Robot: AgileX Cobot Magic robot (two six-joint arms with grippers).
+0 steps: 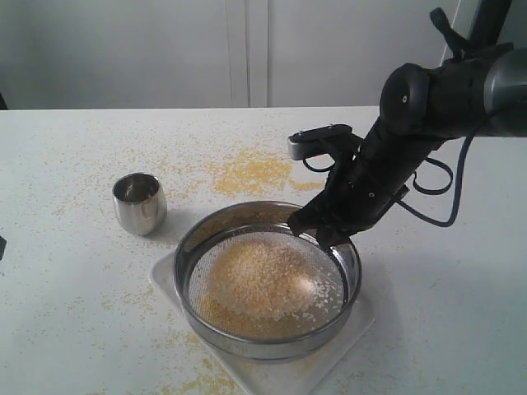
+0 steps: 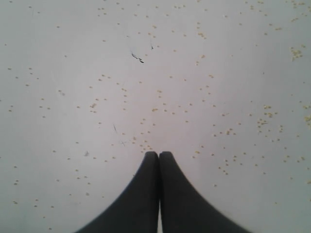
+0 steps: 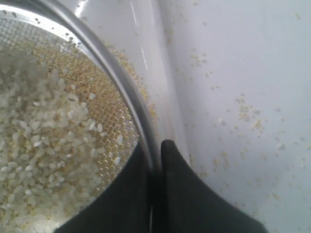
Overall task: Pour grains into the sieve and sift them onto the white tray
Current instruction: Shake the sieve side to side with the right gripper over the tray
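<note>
I see the sieve [image 1: 265,347] as grey metal, with a dull shine on the ring and a fine wire mesh inside. The grains [image 1: 259,280] look dry and matt, whitish over a powdery yellow meal. The white tray [image 1: 280,378] is smooth, perhaps plastic; I cannot tell well. The small cup [image 1: 138,203] is polished, mirror-like metal. The table [image 1: 66,288] is matt white. The right gripper [image 3: 155,155] is matt black.
</note>
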